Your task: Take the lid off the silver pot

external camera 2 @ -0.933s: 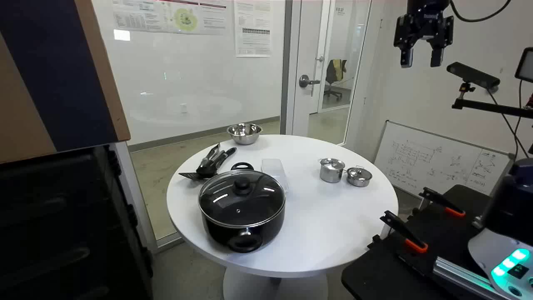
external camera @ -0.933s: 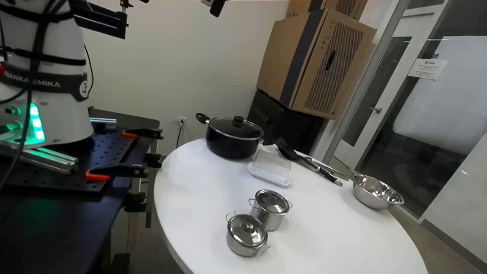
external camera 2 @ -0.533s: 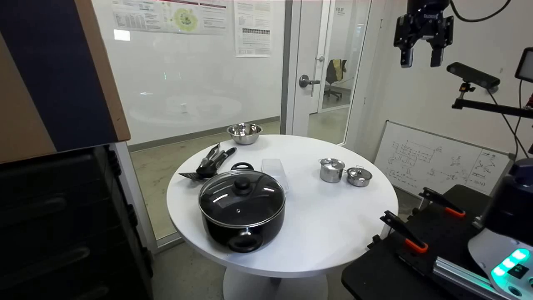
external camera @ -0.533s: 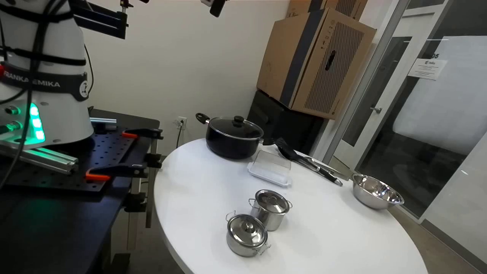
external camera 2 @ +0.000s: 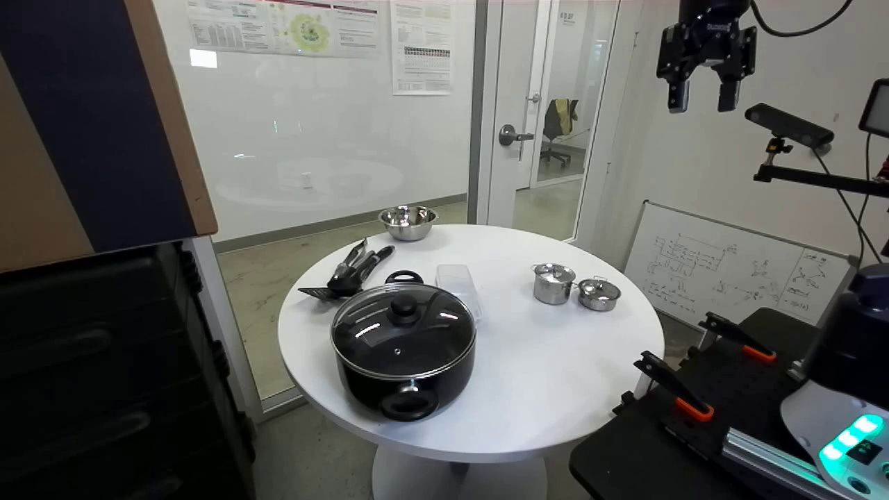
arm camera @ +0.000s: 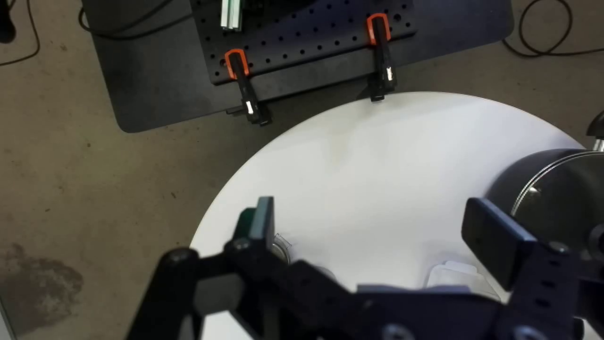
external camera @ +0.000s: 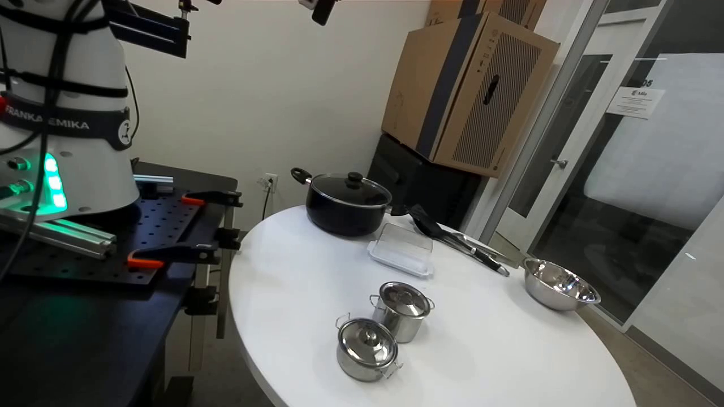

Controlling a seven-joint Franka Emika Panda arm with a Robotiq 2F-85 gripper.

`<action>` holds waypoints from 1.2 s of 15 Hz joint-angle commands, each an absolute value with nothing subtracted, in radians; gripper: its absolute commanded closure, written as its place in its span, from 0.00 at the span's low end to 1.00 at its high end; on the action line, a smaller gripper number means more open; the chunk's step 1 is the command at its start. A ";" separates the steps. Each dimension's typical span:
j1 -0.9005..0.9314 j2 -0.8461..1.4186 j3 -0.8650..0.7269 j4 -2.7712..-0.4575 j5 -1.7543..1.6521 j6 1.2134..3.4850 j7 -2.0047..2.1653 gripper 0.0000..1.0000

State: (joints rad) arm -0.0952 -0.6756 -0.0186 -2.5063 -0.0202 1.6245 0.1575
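Observation:
The silver pot, small, narrow and straight-sided, stands upright on the table in both exterior views [external camera: 400, 329] [external camera 2: 553, 290]. Its round steel lid [external camera: 404, 298] sits on top of it; the lid also shows edge-on in an exterior view [external camera 2: 553, 271]. My gripper [external camera 2: 703, 101] is open and empty, high above the table with its fingers pointing down. In the wrist view the gripper [arm camera: 373, 231] shows its fingers wide apart with nothing between them. The pots there are mostly hidden behind the gripper; only bits of rims show.
A wider silver pot [external camera: 362, 364] with its own lid stands close beside the silver pot. A black lidded pot [external camera 2: 406, 378], a clear plastic box [external camera: 400, 251], black utensils [external camera: 452, 240] and a steel bowl [external camera: 557, 288] are on the white table [external camera 2: 542, 375].

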 commanded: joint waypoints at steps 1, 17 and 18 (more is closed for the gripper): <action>-0.096 -0.675 -0.018 -2.505 -0.020 1.623 0.157 0.00; -0.117 -0.165 -0.120 -2.163 -0.176 1.986 -0.133 0.00; -0.104 -0.268 -0.093 -2.277 -0.162 1.991 -0.060 0.00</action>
